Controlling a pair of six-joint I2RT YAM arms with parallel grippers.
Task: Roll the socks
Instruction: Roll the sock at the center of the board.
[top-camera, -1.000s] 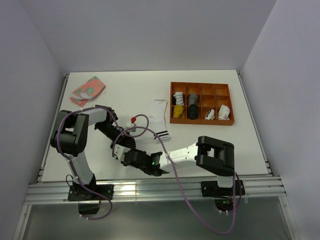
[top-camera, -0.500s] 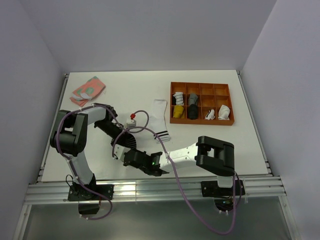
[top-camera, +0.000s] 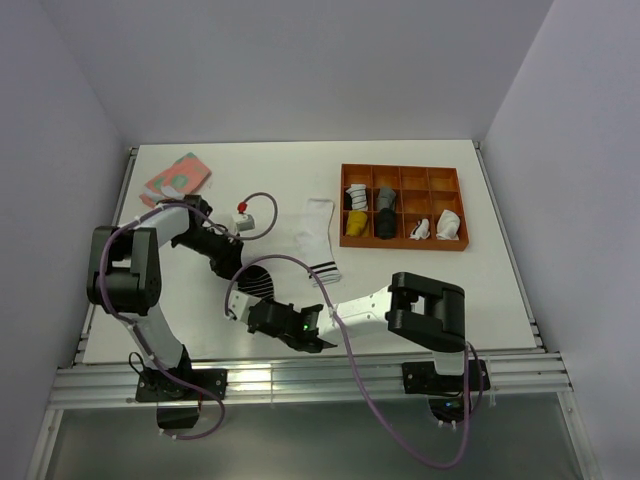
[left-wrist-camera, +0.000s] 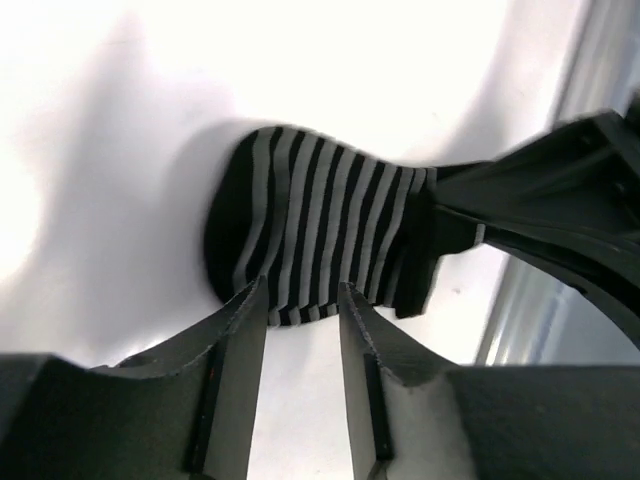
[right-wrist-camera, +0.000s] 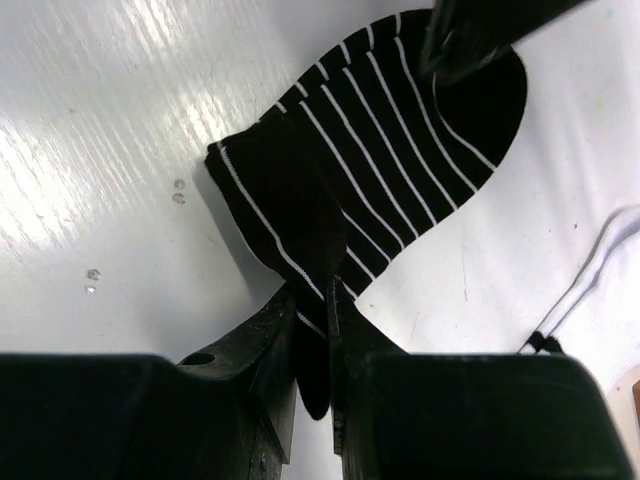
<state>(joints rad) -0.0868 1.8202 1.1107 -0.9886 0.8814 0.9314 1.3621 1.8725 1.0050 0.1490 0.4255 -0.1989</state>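
Since the right gripper (right-wrist-camera: 312, 302) sits nearest the front edge, we start there: it is clenched on a bunched fold of the striped sock (right-wrist-camera: 400, 130), with fabric pinched between the fingers. The sock lies on the table (top-camera: 280, 170), front left of centre, just ahead of that gripper. Its long axis runs from the pinched end away to a rounded free end. The part near the grip looks folded over once and the rest is unrolled. We judge the roll barely begun.

The left gripper (left-wrist-camera: 298, 292) meets the sock from the side, at its long edge, closer to the free end than to the pinched one. Its fingers are parted by a narrow gap, with nothing gripped that we can see. The sock's edge shows in the gap, but we cannot tell if they touch. The fingers point across the sock's length, not along it.

So both grippers are at the sock, right at one end, left near the other, and only the right has hold. We think the next move turns on this. Rolling has to go along the length, from pinched end toward free end, with the left pinning the free part so it does not slide.

Farther back, the white sock (top-camera: 320, 238) lies flat mid-table, well apart. The pink sock (top-camera: 177, 178) is at the far left corner. The tray (top-camera: 402, 167), far right, holds rolled socks in several compartments.
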